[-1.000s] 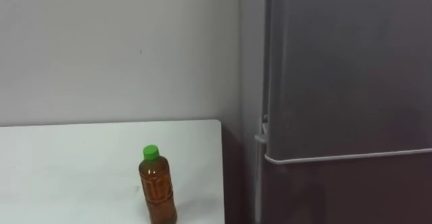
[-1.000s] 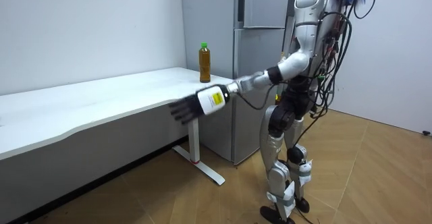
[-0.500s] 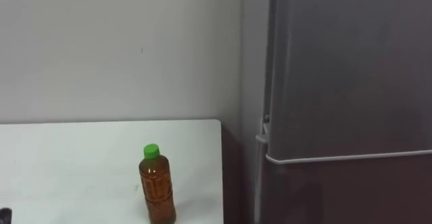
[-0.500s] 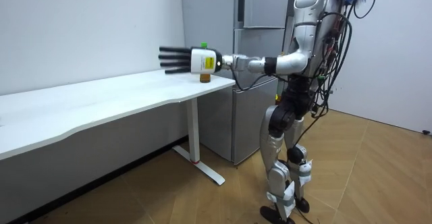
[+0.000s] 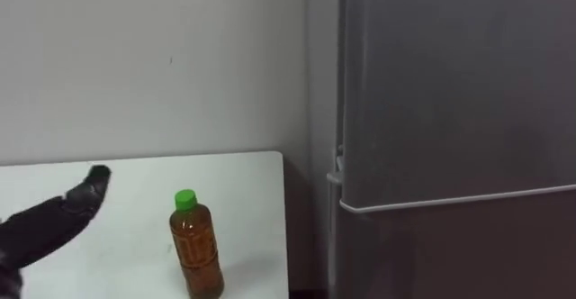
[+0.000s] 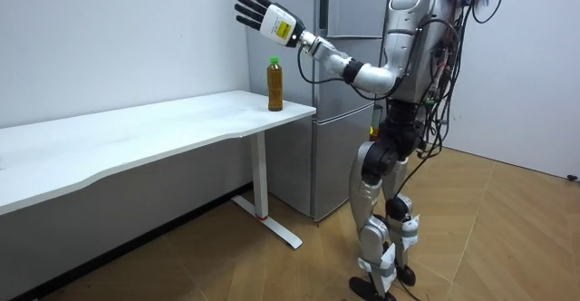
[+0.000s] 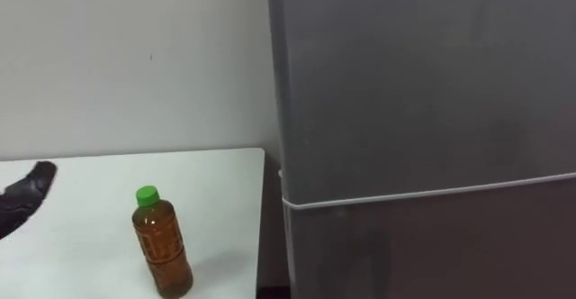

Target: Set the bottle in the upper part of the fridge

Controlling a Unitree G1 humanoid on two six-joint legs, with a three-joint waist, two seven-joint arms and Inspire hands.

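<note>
Plain white worktop (image 5: 243, 186), with the bottle (image 5: 196, 254) standing upright close to its right edge. The left hand (image 5: 45, 231) is raised to the left of it, fingers straight, holding nothing. I'd lower it and wrap around the body below the green cap (image 5: 184, 199), so the bottle doesn't get nudged off the edge. The grey fridge (image 5: 450, 110) is right beside the worktop with its doors closed, and there's a pale wall (image 5: 135, 65) behind.

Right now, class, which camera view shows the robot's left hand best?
The room view: the left hand shows whole there, held high near the bottle, fingers straight and spread. The left eye view catches its dark fingers at the lower left edge; the right eye view catches a fingertip at its left edge.
</note>
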